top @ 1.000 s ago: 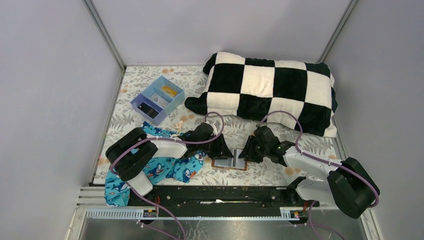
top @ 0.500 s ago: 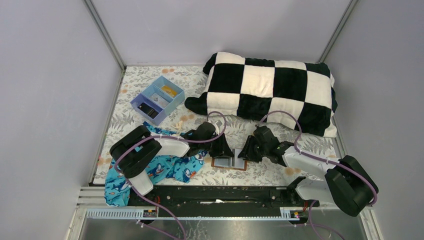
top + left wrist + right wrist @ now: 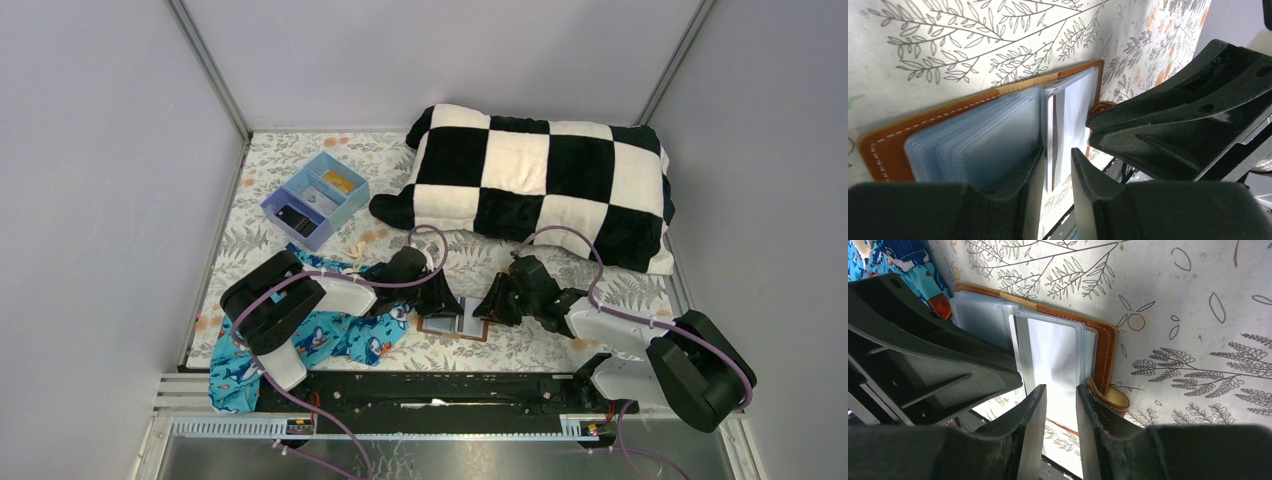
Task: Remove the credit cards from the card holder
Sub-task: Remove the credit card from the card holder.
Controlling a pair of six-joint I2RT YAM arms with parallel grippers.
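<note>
The brown card holder (image 3: 452, 326) lies open and flat on the floral cloth between my two grippers. Its pale plastic sleeves fan out in the left wrist view (image 3: 973, 135). A whitish card (image 3: 1058, 355) sits in the top sleeve, with a grey card strip (image 3: 1023, 340) beside it. The snap tab (image 3: 1113, 397) curls at the holder's edge. My left gripper (image 3: 446, 302) (image 3: 1056, 170) is narrowly open, one finger (image 3: 1023, 180) resting on the sleeves. My right gripper (image 3: 489, 307) (image 3: 1061, 410) is narrowly open, low over the whitish card, gripping nothing.
A blue divided tray (image 3: 315, 198) with small items stands at the back left. A black-and-white checked pillow (image 3: 540, 180) fills the back right. A blue patterned cloth (image 3: 330, 338) lies under the left arm. Grey walls close in both sides.
My right gripper has moved a little left, closer over the card holder. The holder has shifted slightly left. The left gripper has barely moved.
</note>
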